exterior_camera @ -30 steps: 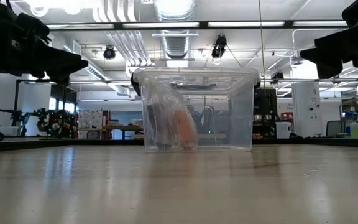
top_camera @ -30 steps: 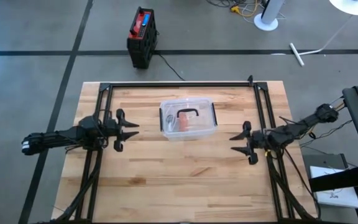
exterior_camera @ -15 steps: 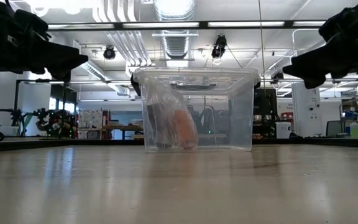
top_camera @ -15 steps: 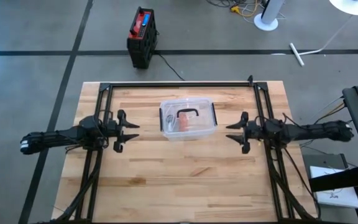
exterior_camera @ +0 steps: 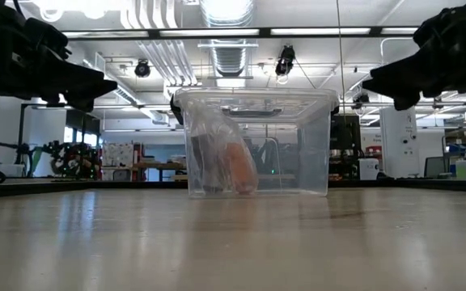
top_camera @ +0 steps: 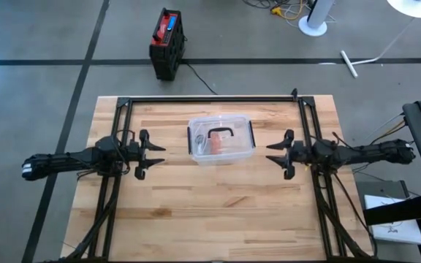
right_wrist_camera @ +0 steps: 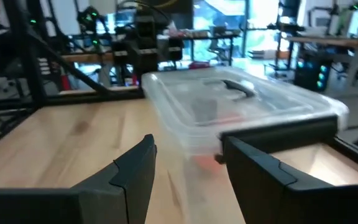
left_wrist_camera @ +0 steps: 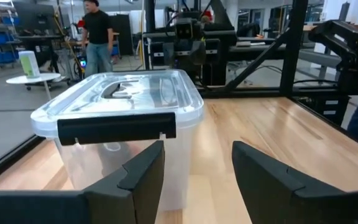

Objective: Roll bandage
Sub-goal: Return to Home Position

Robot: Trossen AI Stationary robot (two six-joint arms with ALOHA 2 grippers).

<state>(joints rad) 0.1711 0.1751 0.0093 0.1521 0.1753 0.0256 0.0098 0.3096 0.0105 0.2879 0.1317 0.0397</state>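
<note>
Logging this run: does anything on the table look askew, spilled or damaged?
Nothing stands out. The clear plastic bin with the black handle stands upright, lid on; the left gripper and right gripper hover open on either side, clear of it.

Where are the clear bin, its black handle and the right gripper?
clear bin [exterior_camera: 294, 153], low view, on its front wall.
black handle [top_camera: 221, 129], high view, on the handle's top bar.
right gripper [top_camera: 270, 154], high view, midway between its open fingertips.
</note>
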